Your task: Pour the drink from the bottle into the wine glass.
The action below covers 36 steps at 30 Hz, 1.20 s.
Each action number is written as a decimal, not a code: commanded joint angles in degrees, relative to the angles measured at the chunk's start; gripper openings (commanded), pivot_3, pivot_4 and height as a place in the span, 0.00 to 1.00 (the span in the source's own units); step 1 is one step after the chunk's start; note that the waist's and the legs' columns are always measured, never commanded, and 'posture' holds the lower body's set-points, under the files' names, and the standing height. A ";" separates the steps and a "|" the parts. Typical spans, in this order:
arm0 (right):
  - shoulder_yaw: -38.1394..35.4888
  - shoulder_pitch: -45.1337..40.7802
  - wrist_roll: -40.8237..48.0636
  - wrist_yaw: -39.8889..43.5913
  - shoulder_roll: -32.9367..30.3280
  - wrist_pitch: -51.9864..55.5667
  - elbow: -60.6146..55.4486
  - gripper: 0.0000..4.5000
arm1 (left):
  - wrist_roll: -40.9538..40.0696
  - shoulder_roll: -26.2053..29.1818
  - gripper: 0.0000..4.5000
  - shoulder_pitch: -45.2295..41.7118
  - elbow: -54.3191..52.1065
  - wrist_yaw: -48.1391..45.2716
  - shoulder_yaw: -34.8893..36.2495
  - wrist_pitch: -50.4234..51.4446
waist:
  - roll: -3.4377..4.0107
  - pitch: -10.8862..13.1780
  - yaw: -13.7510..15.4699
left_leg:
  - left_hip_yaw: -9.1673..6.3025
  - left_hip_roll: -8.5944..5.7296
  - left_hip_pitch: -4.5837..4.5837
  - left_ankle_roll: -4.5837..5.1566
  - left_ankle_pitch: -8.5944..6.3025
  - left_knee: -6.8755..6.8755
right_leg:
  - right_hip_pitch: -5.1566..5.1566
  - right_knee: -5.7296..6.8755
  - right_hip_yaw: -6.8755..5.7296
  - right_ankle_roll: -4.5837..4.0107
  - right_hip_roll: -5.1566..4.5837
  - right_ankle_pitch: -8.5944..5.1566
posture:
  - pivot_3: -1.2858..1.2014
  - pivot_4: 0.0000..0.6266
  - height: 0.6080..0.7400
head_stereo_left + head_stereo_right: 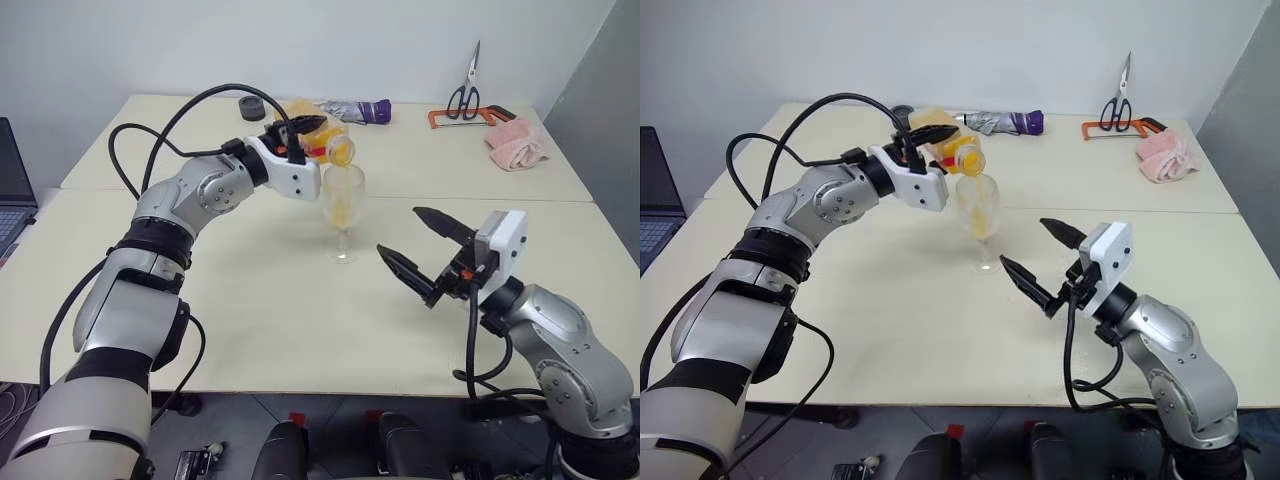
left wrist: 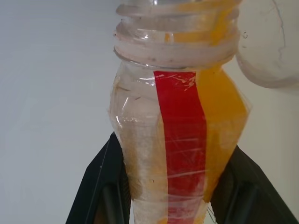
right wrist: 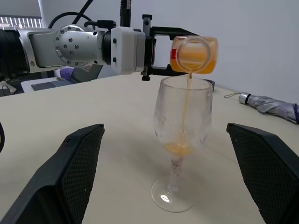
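Honestly, left gripper [image 1: 305,127] was clamped on the tipped bottle [image 3: 194,55], drink [image 3: 188,100] streaming into the wine glass [image 3: 182,126]; right gripper [image 1: 420,250] sat wide open. Slow, steady tilt looked smartest.

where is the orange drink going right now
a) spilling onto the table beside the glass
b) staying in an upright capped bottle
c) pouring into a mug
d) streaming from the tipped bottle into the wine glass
d: the left gripper holds the bottle tipped over the wine glass, and a thin stream of drink falls into its bowl.
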 commanded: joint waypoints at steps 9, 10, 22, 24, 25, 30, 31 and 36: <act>-3.31 -0.02 0.49 -0.21 -1.55 -1.22 -1.75 1.00 | 0.67 1.51 0.38 -3.23 -0.80 3.17 0.35 -0.58 | 0.00 0.00 0.00 | 0.00 0.00 0.00 0.00 0.00 0.00 | 0.00 0.02 0.00 0.00 0.00 0.00 | 0.52 0.24 1.00; -3.34 -0.02 0.48 -0.18 -1.57 -1.22 -1.76 1.00 | 0.73 1.52 0.38 -3.27 -0.73 3.26 0.32 -0.58 | 0.00 0.00 0.00 | 0.00 0.00 0.01 0.00 0.00 0.01 | 0.00 0.02 0.00 0.00 0.00 0.00 | 0.52 0.24 1.00; -3.34 0.10 0.32 -0.08 -1.97 -1.11 -1.99 1.00 | 2.07 1.59 0.38 -4.15 0.53 5.18 -0.12 -0.75 | 0.00 0.00 0.00 | 0.00 -0.01 0.01 0.00 0.00 0.02 | 0.00 0.04 0.00 0.00 0.00 0.00 | 0.52 0.24 1.00; -3.21 0.14 0.32 -0.10 -2.00 -1.08 -2.05 1.00 | 2.27 1.61 0.38 -4.28 0.76 5.47 -0.23 -0.75 | 0.00 0.00 0.00 | 0.01 -0.01 0.01 0.00 0.00 0.02 | 0.00 0.04 0.00 0.00 0.00 0.00 | 0.52 0.24 1.00; -3.15 0.18 0.30 -0.07 -2.03 -1.09 -2.08 1.00 | 2.32 1.61 0.38 -4.32 0.84 5.56 -0.25 -0.76 | 0.00 0.00 0.00 | 0.01 -0.01 0.01 0.00 0.00 0.02 | 0.00 0.05 0.01 0.00 0.00 0.00 | 0.52 0.24 1.00; -2.82 0.44 0.51 0.01 -1.86 -1.14 -2.31 1.00 | 2.88 1.67 0.38 -4.81 1.60 6.14 -0.51 -0.81 | 0.00 0.00 0.01 | 0.01 -0.01 0.01 0.00 0.00 0.03 | 0.00 0.07 0.01 0.00 0.00 0.00 | 0.52 0.24 1.00; -2.74 0.48 0.58 0.00 -1.84 -1.06 -2.38 1.00 | 3.14 1.77 0.38 -4.99 1.82 6.42 -0.73 -0.83 | 0.00 0.00 0.01 | 0.01 -0.01 0.01 0.00 0.00 0.04 | 0.00 0.08 0.01 0.00 0.00 0.00 | 0.52 0.24 1.00; -2.49 0.43 0.84 -0.10 -1.86 -0.59 -2.58 1.00 | 3.65 2.01 0.38 -5.68 2.83 7.30 -1.34 -1.01 | 0.00 0.00 0.01 | 0.02 -0.01 0.02 0.00 0.00 0.04 | 0.00 0.10 0.02 0.00 -0.01 0.00 | 0.52 0.24 1.00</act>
